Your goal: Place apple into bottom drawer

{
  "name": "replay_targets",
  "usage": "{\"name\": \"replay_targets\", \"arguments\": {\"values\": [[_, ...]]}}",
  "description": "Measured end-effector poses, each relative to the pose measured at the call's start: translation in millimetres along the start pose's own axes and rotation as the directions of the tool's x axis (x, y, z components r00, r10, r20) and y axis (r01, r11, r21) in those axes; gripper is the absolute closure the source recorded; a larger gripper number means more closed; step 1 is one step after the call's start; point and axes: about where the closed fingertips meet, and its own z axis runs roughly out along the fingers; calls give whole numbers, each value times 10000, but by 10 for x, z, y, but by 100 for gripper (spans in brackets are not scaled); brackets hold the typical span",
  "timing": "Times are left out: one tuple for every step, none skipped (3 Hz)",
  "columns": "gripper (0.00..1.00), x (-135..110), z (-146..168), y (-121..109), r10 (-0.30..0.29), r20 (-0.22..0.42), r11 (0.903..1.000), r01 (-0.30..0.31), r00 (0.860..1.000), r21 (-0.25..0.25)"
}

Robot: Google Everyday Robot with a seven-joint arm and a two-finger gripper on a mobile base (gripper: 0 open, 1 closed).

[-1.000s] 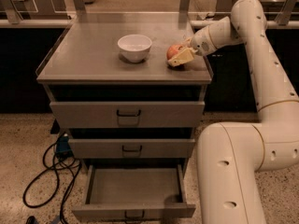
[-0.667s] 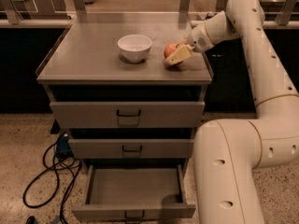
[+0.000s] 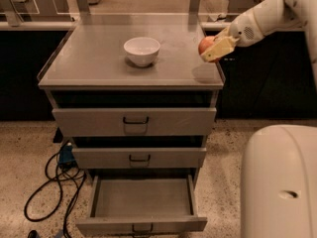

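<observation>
The red apple [image 3: 205, 45] is held in my gripper [image 3: 213, 47], lifted above the right edge of the grey cabinet top [image 3: 99, 63]. The gripper's yellowish fingers [image 3: 218, 48] are shut around it, and a shadow lies on the top just below. The bottom drawer [image 3: 141, 200] is pulled open at the foot of the cabinet; its flat grey inside holds nothing. My white arm reaches in from the upper right.
A white bowl [image 3: 142, 50] stands mid-top of the cabinet. The two upper drawers [image 3: 134, 122] are shut. Black cables [image 3: 52, 180] lie on the speckled floor at the left. Part of my white arm [image 3: 280, 182] fills the lower right, next to the open drawer.
The gripper has lifted the apple off the cabinet top and carried it right, to the top's right edge. The camera view has not shifted.
</observation>
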Motion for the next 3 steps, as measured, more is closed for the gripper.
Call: {"name": "replay_targets", "arguments": {"values": [[100,41,-861,231,-337,354,9928,294,9988,1159],[100,7,-1173,466,-367,472,9897,298,9982,1403],[100,7,-1170,466,-370,470,9897,301,9982,1399]]}}
